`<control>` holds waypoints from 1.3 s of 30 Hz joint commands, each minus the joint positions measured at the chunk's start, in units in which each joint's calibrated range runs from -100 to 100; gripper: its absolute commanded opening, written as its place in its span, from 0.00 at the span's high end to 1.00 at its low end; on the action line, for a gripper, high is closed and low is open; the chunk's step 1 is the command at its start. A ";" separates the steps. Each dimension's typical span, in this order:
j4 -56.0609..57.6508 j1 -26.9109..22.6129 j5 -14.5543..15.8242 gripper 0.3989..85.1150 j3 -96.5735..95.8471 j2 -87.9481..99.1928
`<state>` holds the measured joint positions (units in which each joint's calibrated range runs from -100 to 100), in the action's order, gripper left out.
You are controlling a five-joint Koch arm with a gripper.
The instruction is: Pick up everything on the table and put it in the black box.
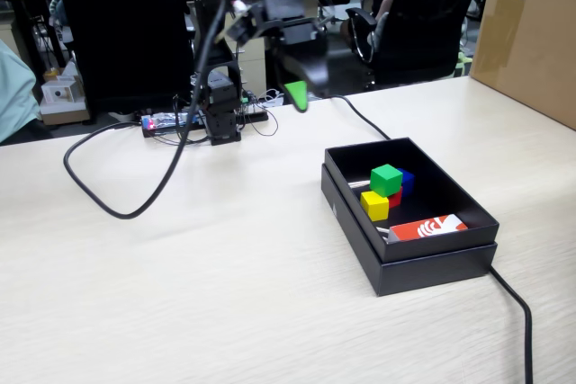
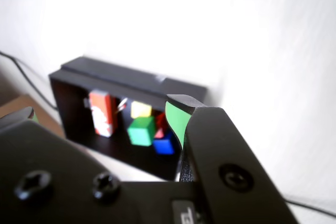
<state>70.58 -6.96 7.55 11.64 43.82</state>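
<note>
The black box (image 1: 409,269) sits on the table (image 1: 225,276) at the right of the fixed view. Inside it the green cube (image 1: 386,179) rests on top of the others, with the blue cube (image 1: 408,182) behind it, the yellow cube (image 1: 374,206) in front and the red cube (image 1: 395,199) partly hidden between them. My gripper (image 1: 301,87) hangs open and empty in the air, up and to the left of the box. The wrist view looks down between the spread jaws of the gripper (image 2: 102,113) at the box (image 2: 73,74) with the green cube (image 2: 142,130), yellow cube (image 2: 140,109), blue cube (image 2: 164,144) and red cube (image 2: 160,125).
An orange-and-white card (image 1: 430,227) lies in the box's near end. A black cable (image 1: 108,200) loops over the table at the left, and another cable (image 1: 520,312) runs off past the box. A brown carton (image 1: 531,33) stands at the far right. The arm's base (image 1: 223,119) is at the table's back.
</note>
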 commanded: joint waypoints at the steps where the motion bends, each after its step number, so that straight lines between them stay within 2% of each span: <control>1: -8.33 1.61 -2.78 0.43 -7.83 16.02; 6: -13.17 2.78 -2.93 0.39 -26.05 30.02; 14: -26.21 5.86 -2.88 0.39 -50.44 43.90; 19: -35.80 6.06 -2.93 0.39 -67.85 54.35; 24: -44.62 6.30 -3.32 0.39 -78.46 55.38; 31: -58.18 6.35 -5.32 0.39 -91.87 55.38; 39: -72.09 6.35 -8.99 0.41 -106.38 55.38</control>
<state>1.59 -0.61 0.07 -92.33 99.35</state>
